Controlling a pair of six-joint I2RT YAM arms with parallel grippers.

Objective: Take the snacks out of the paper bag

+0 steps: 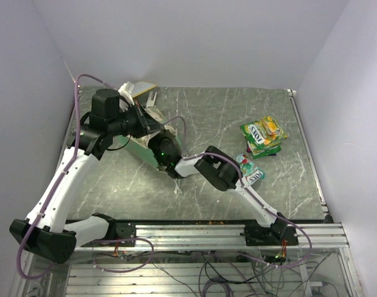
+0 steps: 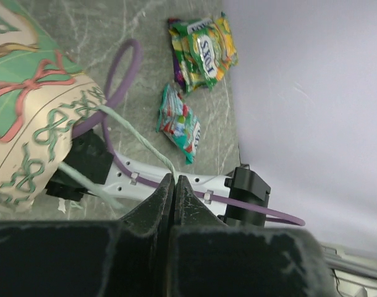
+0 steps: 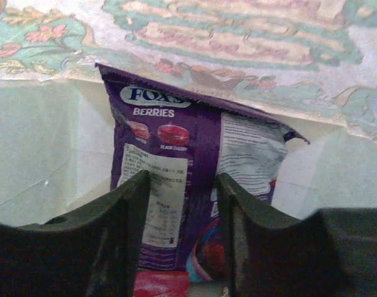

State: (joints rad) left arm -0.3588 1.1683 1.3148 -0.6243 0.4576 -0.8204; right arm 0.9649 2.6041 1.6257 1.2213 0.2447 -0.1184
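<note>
Your left end effector is clenched on the string handle of the paper bag, which lies at the far left of the surface. Only the right wrist view shows you inside the bag. There the right end effector stands parted, fingers either side of a purple berry packet, not visibly clamped. The top view adds the yellow-green packets and a teal packet lying out at the right.

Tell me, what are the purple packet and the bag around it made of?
The purple packet looks like glossy plastic film, since it is shiny, crinkled and printed. The paper bag seems to be matte paper, with a creased cream inside, a patterned print outside and no shine.
</note>
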